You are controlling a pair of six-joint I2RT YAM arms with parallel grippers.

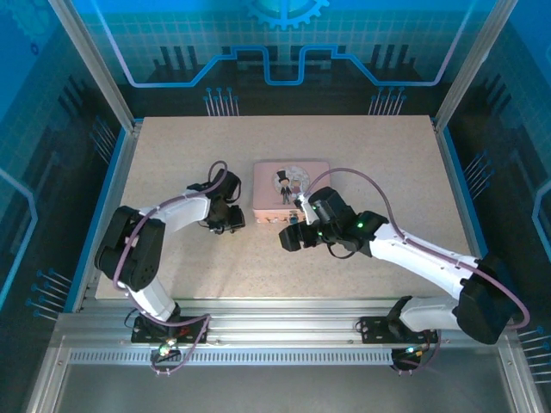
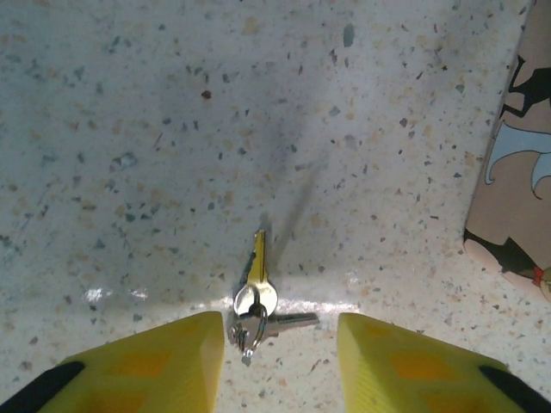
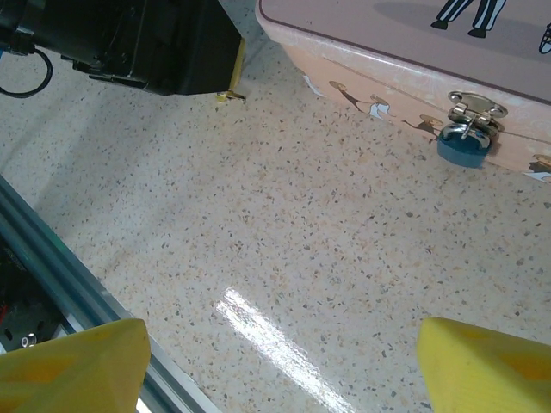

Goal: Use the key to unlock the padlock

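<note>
A small key (image 2: 259,262) lies flat on the speckled table, joined by a ring to a second key (image 2: 295,322) that points right. My left gripper (image 2: 280,366) hangs low over them, its yellow pads (image 2: 176,361) apart on either side, the left pad close beside the ring. The keys rest on the table, not gripped. The padlock (image 3: 462,146), small and blue-grey, hangs from the metal hasp on the front of the pink box (image 3: 387,52). My right gripper (image 3: 275,379) stands wide open over bare table in front of that box, apart from the padlock.
The pink box (image 1: 291,182) sits mid-table to the right of my left gripper (image 1: 231,225) and behind my right gripper (image 1: 288,237). Its corner shows at the right edge (image 2: 516,172). An aluminium rail (image 3: 52,284) runs along the table's near edge.
</note>
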